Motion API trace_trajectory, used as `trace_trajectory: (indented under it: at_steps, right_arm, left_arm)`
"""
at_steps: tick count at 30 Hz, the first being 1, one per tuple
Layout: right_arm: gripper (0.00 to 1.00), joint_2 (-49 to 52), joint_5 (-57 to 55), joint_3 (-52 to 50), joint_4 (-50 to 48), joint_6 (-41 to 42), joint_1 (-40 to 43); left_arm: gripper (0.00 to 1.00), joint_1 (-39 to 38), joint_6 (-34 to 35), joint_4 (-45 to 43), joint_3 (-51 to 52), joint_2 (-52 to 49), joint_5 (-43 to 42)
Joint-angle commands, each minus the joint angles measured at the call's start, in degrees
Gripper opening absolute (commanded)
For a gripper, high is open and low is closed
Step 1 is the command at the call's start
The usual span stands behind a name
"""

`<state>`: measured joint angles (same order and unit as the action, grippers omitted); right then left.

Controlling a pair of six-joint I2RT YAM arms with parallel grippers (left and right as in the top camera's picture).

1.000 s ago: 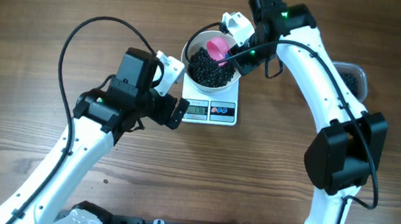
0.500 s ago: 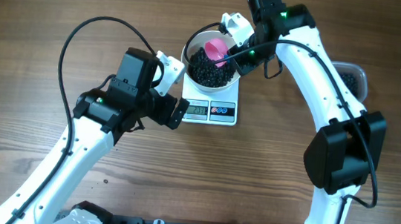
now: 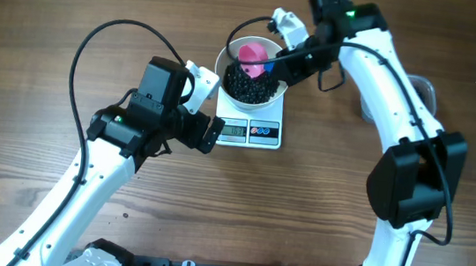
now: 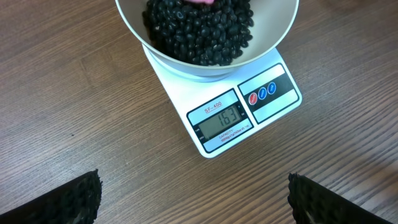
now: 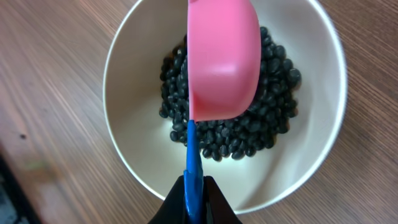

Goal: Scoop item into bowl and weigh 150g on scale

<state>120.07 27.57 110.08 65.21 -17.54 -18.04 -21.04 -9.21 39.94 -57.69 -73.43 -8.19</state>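
Item (image 5: 273, 118) heaped in bowl (image 5: 134, 149) directly beneath pink scoop (image 5: 224, 56); right gripper (image 5: 194, 190) clamps its handle (image 5: 193, 155), left gripper (image 4: 199, 202) spread apart, near-left.

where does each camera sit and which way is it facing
overhead: fixed above the table, facing straight down on scale, bowl and scoop; both arms show, left tool open, right tool shut on the scoop.
left wrist: beside the scale, facing down at its display and the beads; its two fingertips show in the bottom corners.
right wrist: over the bowl, facing down along the scoop's handle; its shut tool shows at bottom.
shared: all three see bowl and beads; only overhead and left wrist see the scale.
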Motion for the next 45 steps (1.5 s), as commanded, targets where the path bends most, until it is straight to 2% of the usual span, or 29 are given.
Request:
trace_trajectory:
  at_steps: [1,9,45]
  right_arm:
    - [0.04,1.18,7.8,0.39,0.11,1.25,2.1]
    - [0.04,-0.13,12.44,1.99,0.22,1.27,4.96]
    - [0.04,-9.01,13.35,2.6,0.0,1.31,12.39]
  left_arm:
    - [1.0,0.33,-0.7,0.0,0.37,0.68,0.35]
    - [1.0,0.33,-0.7,0.0,0.37,0.68,0.35]
    - [1.0,0.33,-0.7,0.0,0.37,0.68,0.35]
